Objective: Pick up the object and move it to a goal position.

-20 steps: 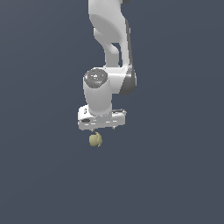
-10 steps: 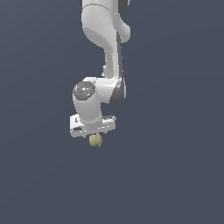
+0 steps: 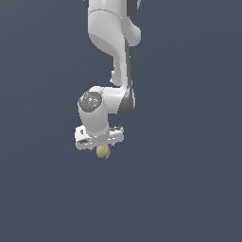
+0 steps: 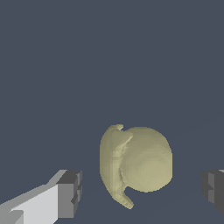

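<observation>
The object is a small lumpy olive-yellow blob directly under the white gripper in the exterior view. In the wrist view the object lies between the two dark fingertips, with a visible gap on each side. The gripper is open and nothing touches the object. The exterior view does not show whether the object rests on the dark floor or hangs free.
A flat, uniform dark grey-blue surface surrounds everything. The white arm comes down from the top of the exterior view. No goal marker or other object shows.
The gripper has shifted toward the exterior view's left and lowered slightly over the object. The object has stayed at the same spot.
</observation>
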Controlling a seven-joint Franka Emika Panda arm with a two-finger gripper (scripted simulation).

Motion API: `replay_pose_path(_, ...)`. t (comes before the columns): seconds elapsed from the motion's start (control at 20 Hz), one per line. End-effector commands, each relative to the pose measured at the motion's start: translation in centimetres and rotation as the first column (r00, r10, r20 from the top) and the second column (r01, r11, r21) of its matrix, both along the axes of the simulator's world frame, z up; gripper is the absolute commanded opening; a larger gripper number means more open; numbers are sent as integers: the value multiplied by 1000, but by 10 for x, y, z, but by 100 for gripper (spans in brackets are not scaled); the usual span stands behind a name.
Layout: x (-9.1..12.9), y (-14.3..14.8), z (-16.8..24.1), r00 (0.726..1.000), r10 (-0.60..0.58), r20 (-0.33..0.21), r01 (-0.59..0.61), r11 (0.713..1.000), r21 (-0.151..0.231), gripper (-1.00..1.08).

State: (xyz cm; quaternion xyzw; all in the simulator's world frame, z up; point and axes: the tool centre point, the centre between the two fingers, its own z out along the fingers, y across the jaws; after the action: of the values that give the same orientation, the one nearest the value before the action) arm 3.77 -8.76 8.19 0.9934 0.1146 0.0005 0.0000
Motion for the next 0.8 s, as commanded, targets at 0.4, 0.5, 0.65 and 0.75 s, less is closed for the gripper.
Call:
replay_pose_path(0.4,0,0,-42,1000,3,-1,-3,1000,0,100)
replay_pose_path(0.5,0,0,-42,1000,3,-1,-3,1000,0,100)
replay_pose_path(0.65,0,0,-42,1000,3,-1,-3,1000,0,-100)
replay_pose_path(0.75,0,0,-42,1000,3,-1,-3,1000,0,-100)
